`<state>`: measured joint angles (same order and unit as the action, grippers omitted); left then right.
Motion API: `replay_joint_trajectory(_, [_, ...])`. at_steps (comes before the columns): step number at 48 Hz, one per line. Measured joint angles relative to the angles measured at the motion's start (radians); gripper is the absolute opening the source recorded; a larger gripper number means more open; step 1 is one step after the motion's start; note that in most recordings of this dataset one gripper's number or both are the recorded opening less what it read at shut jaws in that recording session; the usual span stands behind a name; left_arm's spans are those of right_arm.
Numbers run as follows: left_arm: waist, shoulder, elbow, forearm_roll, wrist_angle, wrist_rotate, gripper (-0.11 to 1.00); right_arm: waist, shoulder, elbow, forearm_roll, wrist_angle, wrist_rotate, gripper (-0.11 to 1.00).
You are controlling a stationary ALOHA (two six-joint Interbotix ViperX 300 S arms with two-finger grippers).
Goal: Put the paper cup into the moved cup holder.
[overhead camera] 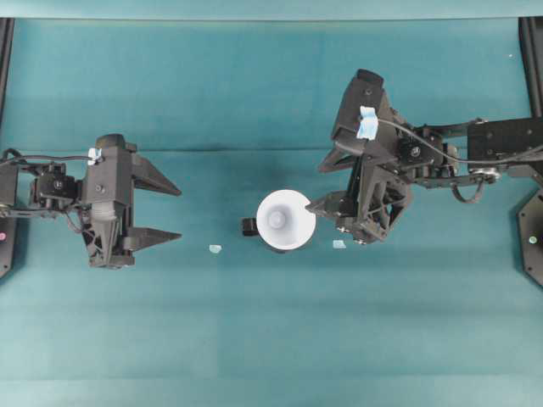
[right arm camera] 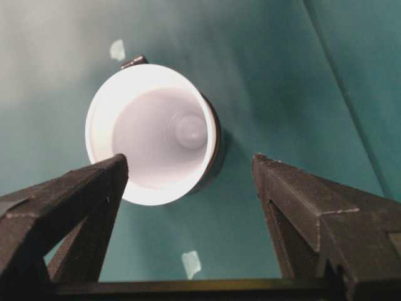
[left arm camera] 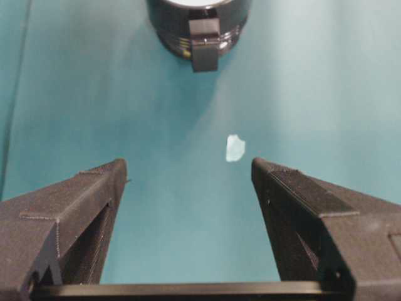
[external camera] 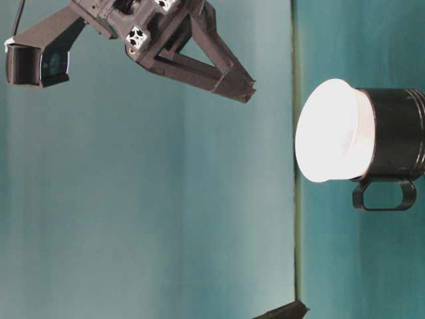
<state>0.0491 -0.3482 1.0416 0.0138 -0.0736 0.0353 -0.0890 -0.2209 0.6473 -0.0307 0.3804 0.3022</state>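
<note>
- Both end effectors are spread and empty: left (overhead camera: 159, 212) well off, right (overhead camera: 333, 185) just beside the cup (overhead camera: 285, 220).
- I see the cup seated in the holder (external camera: 395, 143), mid-bench, rim proud of it.
- I'd back the right one off straight, without brushing that rim.
- Bench (overhead camera: 271, 339) lies open around; only small tape bits (overhead camera: 215, 248) nearby.

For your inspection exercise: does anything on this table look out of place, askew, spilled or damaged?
Nothing major. The paper cup sits upright inside the cup holder, with no spill or dent visible. Both grippers are open and clear. The only strays are two small pale scraps on the cloth beside it.
</note>
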Motion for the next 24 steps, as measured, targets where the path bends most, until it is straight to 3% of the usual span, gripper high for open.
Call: replay_joint_trajectory(24, [0.000,0.000,0.000,0.002,0.000,0.000,0.80,0.006,0.002,0.000,0.002,-0.002,-0.002,0.88])
